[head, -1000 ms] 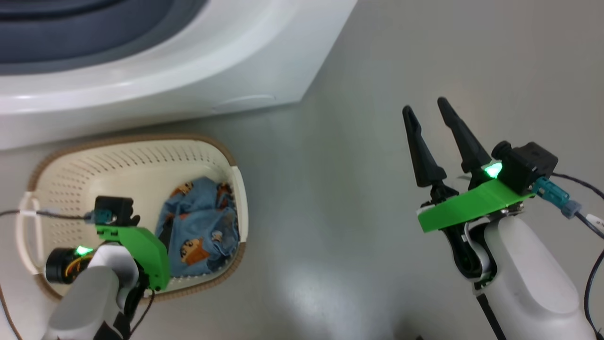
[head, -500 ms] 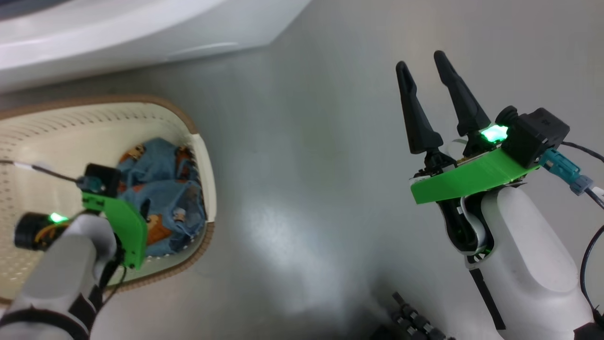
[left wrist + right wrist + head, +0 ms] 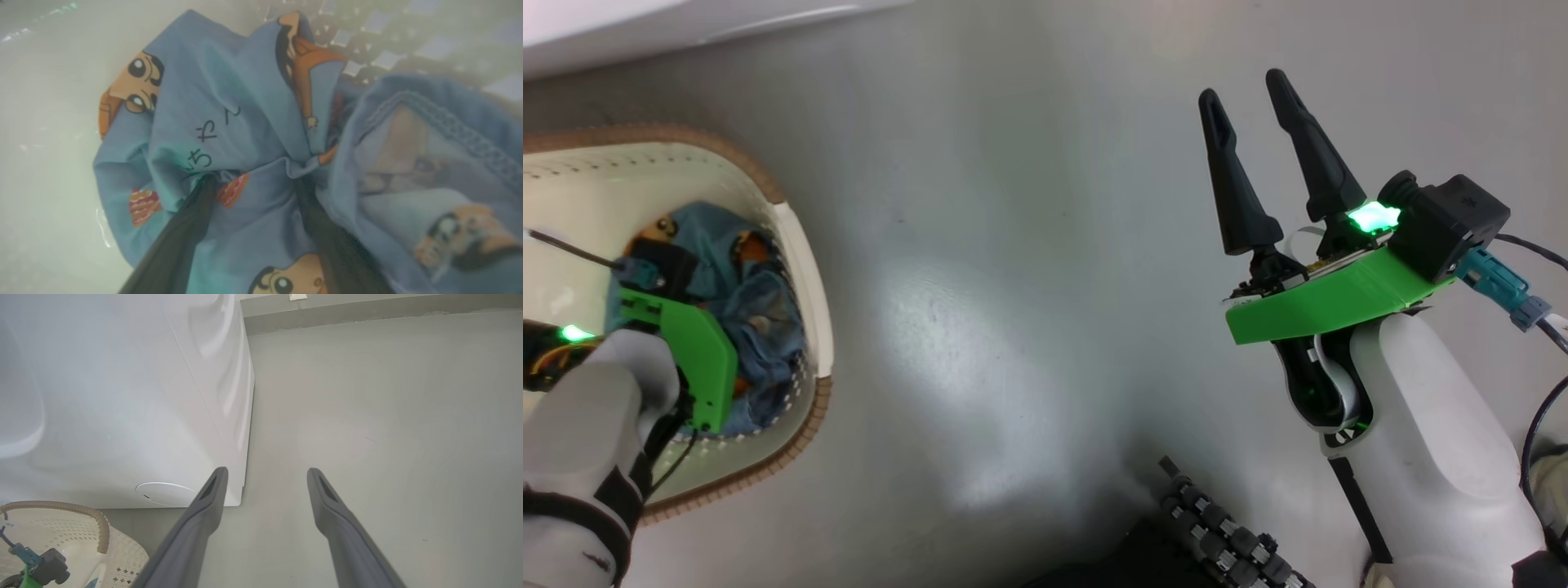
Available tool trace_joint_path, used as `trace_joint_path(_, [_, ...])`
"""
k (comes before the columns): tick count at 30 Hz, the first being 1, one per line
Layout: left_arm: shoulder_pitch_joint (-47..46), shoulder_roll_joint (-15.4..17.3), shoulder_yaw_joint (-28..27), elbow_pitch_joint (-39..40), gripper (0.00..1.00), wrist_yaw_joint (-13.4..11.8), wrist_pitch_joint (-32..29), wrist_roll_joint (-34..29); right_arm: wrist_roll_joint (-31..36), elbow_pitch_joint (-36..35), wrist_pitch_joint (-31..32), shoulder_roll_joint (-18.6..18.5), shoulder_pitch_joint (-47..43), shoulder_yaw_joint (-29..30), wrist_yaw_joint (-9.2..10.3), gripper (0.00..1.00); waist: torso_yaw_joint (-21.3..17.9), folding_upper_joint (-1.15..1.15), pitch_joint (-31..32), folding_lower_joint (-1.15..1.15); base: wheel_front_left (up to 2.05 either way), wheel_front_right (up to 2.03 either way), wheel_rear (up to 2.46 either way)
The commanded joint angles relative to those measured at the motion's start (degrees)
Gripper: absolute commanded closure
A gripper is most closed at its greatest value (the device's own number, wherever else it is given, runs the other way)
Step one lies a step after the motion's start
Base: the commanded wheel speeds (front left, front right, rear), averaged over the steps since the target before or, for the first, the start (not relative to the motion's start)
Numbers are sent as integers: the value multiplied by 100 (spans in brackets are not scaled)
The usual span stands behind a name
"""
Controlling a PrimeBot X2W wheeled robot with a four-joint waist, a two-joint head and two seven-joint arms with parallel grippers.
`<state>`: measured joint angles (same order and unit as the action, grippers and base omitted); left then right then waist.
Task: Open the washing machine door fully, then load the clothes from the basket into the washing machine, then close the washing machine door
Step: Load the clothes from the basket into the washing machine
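Light-blue cartoon-print clothes (image 3: 253,134) in the basket (image 3: 805,269) now bunch between open fingers of the left gripper (image 3: 256,181), newly lowered for a grab; the right gripper (image 3: 1242,88) hangs open, empty

The clothes (image 3: 253,122) lie crumpled in a heap in the basket (image 3: 805,269), against its right-hand wall in the head view. They are light-blue fabric printed with orange-brown cartoon faces, small orange-and-white patches and a few dark handwritten characters. One stitched hem is turned up at the side. A fold of cloth is gathered between the spread fingers of the left tool (image 3: 254,181), whose tips press into it. The basket is cream-white perforated plastic with a brown woven-look rim and stands upright on the grey floor (image 3: 1013,245). Near it stands the washing machine (image 3: 122,396), a glossy white box with a round cap (image 3: 165,494) low near its corner.
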<state>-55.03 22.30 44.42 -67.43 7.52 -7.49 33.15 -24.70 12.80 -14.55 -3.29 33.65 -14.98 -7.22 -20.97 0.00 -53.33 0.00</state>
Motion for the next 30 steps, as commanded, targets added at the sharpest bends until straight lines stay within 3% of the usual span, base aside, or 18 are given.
trace_joint_path(1, [19, 129, -71, -70, 0, -34, 38, -14, 15, -131, -45, 28, -162, -99, -26, 0, -78, 0, -94, 0, 0, 0, 0])
trace_joint_path(4, [-67, 30, -37, -311, 0, -210, -35, -40, 29, -134, -45, 32, -191, -78, -26, 0, -59, 0, -104, 0, 0, 0, 0])
trace_joint_path(5, [-88, 2, -35, -358, 5, -270, -39, -41, 34, -136, -45, 34, -197, -73, -26, 0, -53, 0, -105, 0, 0, 0, 0])
trace_joint_path(7, [-112, -46, -40, -414, 100, -339, 9, -29, 42, -131, -45, 35, -199, -72, -26, 0, -42, 0, -103, 0, 0, 0, 0])
trace_joint_path(21, [110, -223, -278, -560, 100, -300, 723, 322, 31, -57, -45, 40, -109, -101, -26, 0, 145, 0, 406, 0, 0, 0, 0])
trace_joint_path(30, [574, -456, -547, -558, 100, -138, 1713, 700, -5, 126, -45, 41, -204, -121, -26, 0, 419, 0, 1244, 0, 0, 0, 0])
